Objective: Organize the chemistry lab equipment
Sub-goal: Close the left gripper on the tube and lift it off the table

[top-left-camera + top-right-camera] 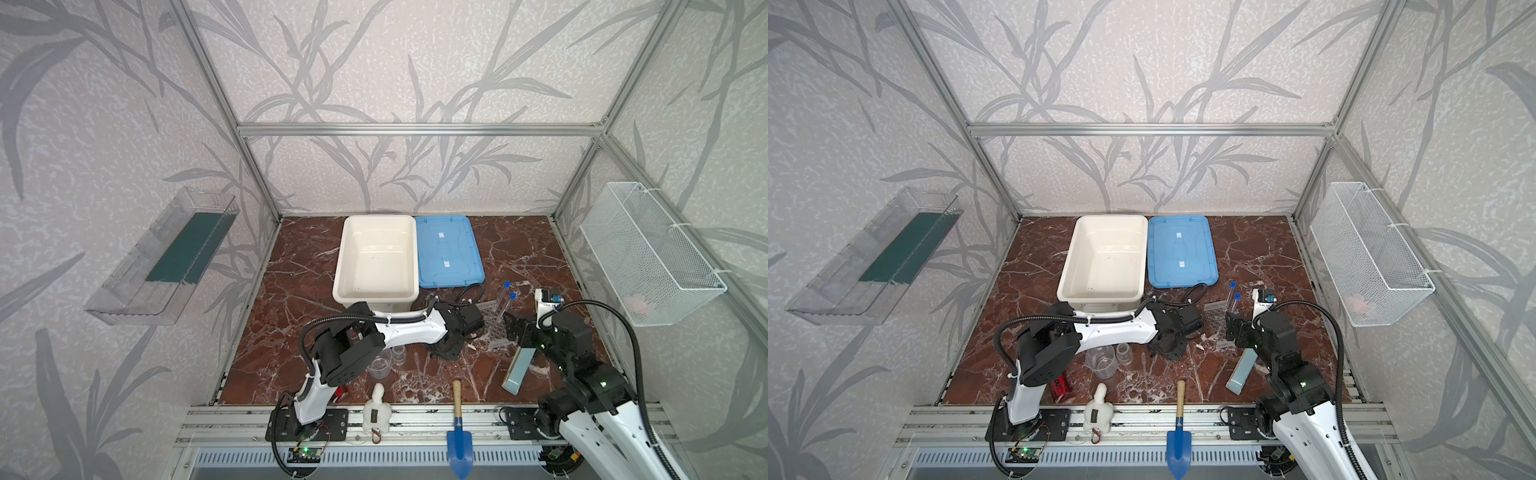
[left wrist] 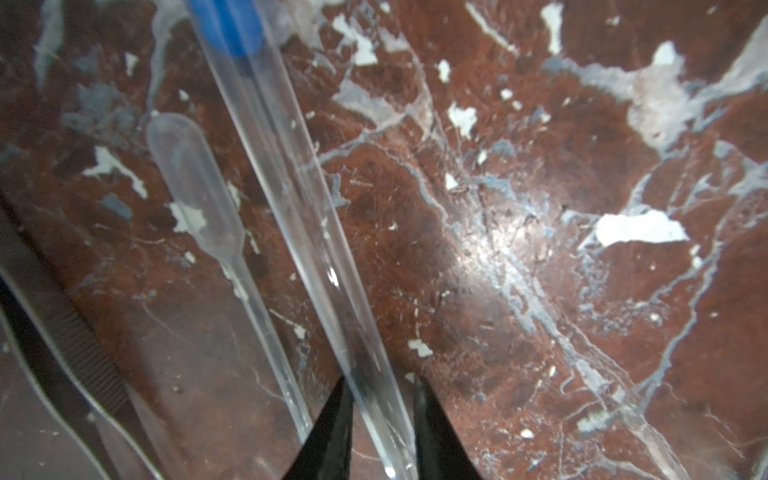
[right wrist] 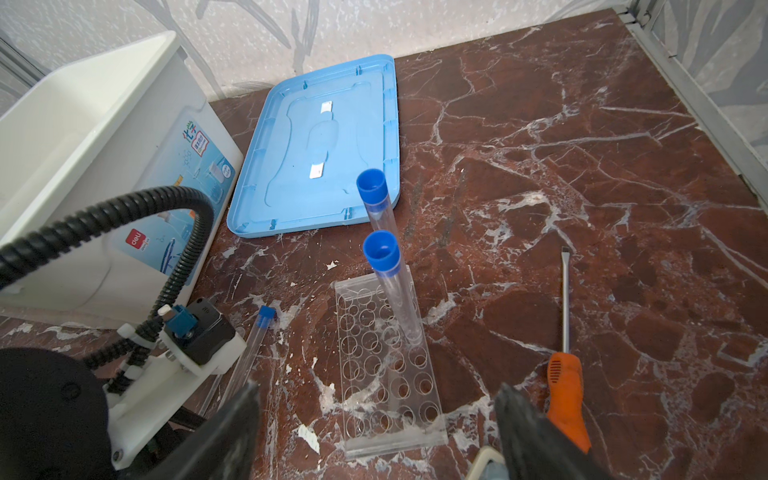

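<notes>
In both top views a clear perforated tube rack (image 1: 496,328) (image 1: 1214,322) lies on the red marble desk (image 1: 299,282), with two blue-capped tubes (image 1: 505,299) (image 1: 1232,301) standing in it. The left end effector (image 1: 449,351) points down just left of the rack. The right end effector (image 1: 513,326) sits just right of it. Well left of the rack stand a clear beaker (image 1: 380,365) and a small glass bottle (image 1: 400,355).

The left wrist view shows the left end effector (image 2: 380,384) slightly parted astride another blue-capped tube (image 2: 299,199), which lies flat on the desk. A sliver of desk shows between one fingertip and this tube, so it is not clamped. A pipette (image 2: 195,183) lies beside the tube, with tweezers (image 2: 83,357) beyond.

The right wrist view shows the right end effector (image 3: 376,388) spread wide and empty, with the rack (image 3: 386,415) between and just ahead of its fingertips. An orange-handled screwdriver (image 3: 563,365) lies just beside the rack, and the flat tube (image 3: 259,328) lies on the rack's other side.
</notes>
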Robot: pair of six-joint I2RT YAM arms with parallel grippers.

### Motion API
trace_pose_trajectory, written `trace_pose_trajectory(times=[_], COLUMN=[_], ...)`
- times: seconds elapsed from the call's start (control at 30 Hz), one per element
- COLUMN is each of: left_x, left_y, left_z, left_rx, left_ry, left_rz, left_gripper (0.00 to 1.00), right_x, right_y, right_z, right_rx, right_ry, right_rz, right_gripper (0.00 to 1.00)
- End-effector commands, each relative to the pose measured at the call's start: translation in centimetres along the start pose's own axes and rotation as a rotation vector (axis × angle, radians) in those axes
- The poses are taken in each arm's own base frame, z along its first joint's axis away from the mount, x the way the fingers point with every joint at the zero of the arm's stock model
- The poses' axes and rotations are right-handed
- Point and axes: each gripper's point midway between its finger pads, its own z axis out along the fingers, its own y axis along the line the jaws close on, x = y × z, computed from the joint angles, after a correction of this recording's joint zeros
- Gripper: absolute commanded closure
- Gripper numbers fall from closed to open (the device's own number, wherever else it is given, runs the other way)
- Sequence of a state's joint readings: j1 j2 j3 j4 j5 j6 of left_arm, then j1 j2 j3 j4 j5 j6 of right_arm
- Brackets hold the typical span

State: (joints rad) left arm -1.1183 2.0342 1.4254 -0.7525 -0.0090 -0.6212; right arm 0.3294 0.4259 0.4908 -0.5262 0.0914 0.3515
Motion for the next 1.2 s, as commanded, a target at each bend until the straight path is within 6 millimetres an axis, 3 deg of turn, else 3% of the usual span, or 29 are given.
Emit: trace_pose_trajectory(times=[0.0, 0.13, 0.4, 0.6, 0.73, 1.0, 1.17], left_x=[3.2, 3.5, 3.8, 4.1, 3.7, 0.3, -0.6], left_y=[1.0, 0.6, 0.5, 0.2, 0.0, -0.6, -0.6], left_z=[1.3, 1.3, 1.2, 1.1, 1.1, -2.3, -4.0], left_rx=[-0.051, -0.031, -0.031, -0.042, -0.031, 0.04, 0.095], left_ry=[0.131, 0.155, 0.166, 0.171, 0.159, -0.064, -0.183], left_rz=[-0.01, -0.03, -0.047, -0.037, -0.03, 0.01, 0.039], left_gripper=[0.73, 0.75, 0.7, 0.84, 0.85, 0.85, 0.86], right_x=[-0.1, 0.1, -0.2, -0.5, -1.0, -2.1, -3.0], right_y=[0.1, -0.2, 0.0, 0.3, 1.3, 3.8, 5.2], right_z=[-0.3, -0.1, -0.1, -0.6, -0.5, -1.1, -2.0], right_rx=[-0.006, 0.003, -0.001, -0.023, -0.063, -0.172, -0.234], right_ry=[-0.011, -0.012, -0.02, -0.036, -0.021, 0.024, 0.043], right_rz=[0.005, 0.011, -0.008, 0.022, 0.034, 0.03, 0.059], right_gripper=[0.13, 0.13, 0.13, 0.13, 0.13, 0.12, 0.12])
